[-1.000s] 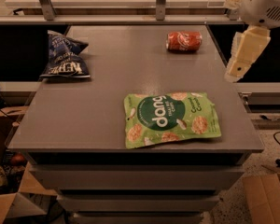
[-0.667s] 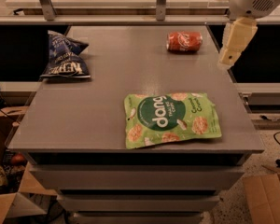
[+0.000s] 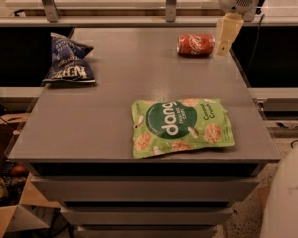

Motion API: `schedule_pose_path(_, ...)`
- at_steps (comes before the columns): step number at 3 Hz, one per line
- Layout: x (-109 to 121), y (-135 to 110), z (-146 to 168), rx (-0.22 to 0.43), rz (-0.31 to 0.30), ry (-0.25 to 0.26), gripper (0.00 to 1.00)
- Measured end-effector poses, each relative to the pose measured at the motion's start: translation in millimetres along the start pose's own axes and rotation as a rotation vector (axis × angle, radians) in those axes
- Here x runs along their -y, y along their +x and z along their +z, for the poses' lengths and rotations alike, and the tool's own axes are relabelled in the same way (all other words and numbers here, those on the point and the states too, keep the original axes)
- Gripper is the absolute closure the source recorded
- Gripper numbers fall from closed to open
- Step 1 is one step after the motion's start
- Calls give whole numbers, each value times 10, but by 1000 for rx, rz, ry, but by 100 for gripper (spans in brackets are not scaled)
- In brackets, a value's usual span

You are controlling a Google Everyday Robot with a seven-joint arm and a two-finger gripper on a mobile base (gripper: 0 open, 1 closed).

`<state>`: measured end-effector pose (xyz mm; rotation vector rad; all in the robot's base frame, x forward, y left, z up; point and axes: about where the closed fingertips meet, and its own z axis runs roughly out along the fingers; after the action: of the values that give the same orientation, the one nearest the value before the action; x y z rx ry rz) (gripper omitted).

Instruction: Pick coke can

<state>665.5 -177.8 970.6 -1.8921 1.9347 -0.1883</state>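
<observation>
The coke can [image 3: 195, 44] is red with white script and lies on its side near the far right of the grey table [image 3: 109, 98]. My gripper [image 3: 223, 42] hangs from a white wrist at the top right. Its cream tip sits just right of the can, close to the can's right end. It holds nothing that I can see.
A green "dang" bag [image 3: 182, 127] lies flat near the table's front right. A dark blue chip bag [image 3: 67, 61] lies at the far left. A raised rail with metal posts [image 3: 171, 1] runs behind the table. Cardboard boxes [image 3: 7, 217] sit on the floor at lower left.
The gripper has moved left and further back, from beyond the table's right edge to right beside the can. The can and the bags have not moved.
</observation>
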Motion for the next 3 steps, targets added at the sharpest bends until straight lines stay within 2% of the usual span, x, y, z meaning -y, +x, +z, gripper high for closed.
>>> schedule_pose_path(1, -2, -3, 1, 0, -1, 0, 0)
schedule_pose_path(2, 84, -25, 89, 26, 12, 39, 0)
schedule_pose_path(3, 243, -56, 215, 63, 27, 102, 0)
